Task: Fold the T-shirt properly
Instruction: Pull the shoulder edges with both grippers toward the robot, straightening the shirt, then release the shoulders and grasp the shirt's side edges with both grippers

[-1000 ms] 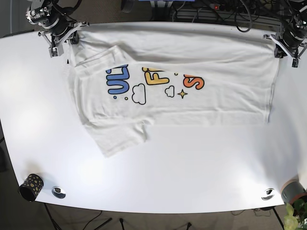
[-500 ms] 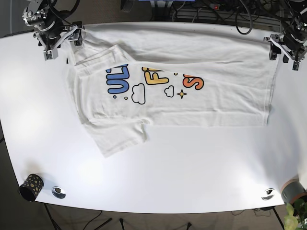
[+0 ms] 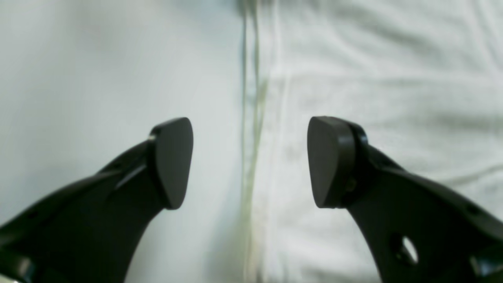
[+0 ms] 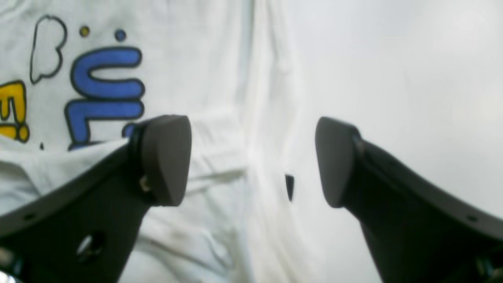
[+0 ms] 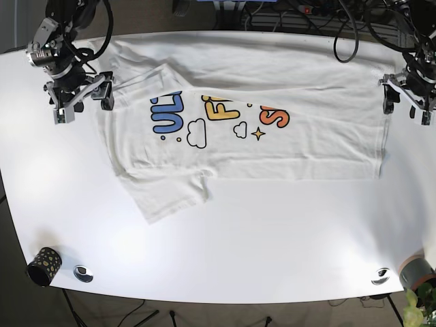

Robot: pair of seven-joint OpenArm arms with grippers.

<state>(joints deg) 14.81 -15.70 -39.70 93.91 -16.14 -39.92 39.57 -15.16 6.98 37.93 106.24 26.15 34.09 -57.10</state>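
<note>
A white T-shirt point(image 5: 259, 102) with a blue, yellow and orange print lies folded on the white table point(image 5: 238, 238), a sleeve sticking out at lower left point(image 5: 170, 194). My right gripper point(image 5: 83, 103) hovers open over the shirt's left edge point(image 4: 267, 118), empty; the blue letters point(image 4: 106, 94) show beside it. My left gripper point(image 5: 407, 101) hovers open over the shirt's right hem point(image 3: 251, 137), one finger point(image 3: 173, 161) above bare table, the other point(image 3: 330, 161) above cloth point(image 3: 393, 78).
A dark speckled cup point(image 5: 44, 266) stands at the front left corner. Round metal fittings point(image 5: 83, 273) point(image 5: 380, 276) sit near the front edge. A plant pot point(image 5: 417, 276) is at the front right. Cables point(image 5: 306, 17) run behind the table.
Both grippers have moved toward the front, down along the shirt's left and right edges. The shirt has not moved.
</note>
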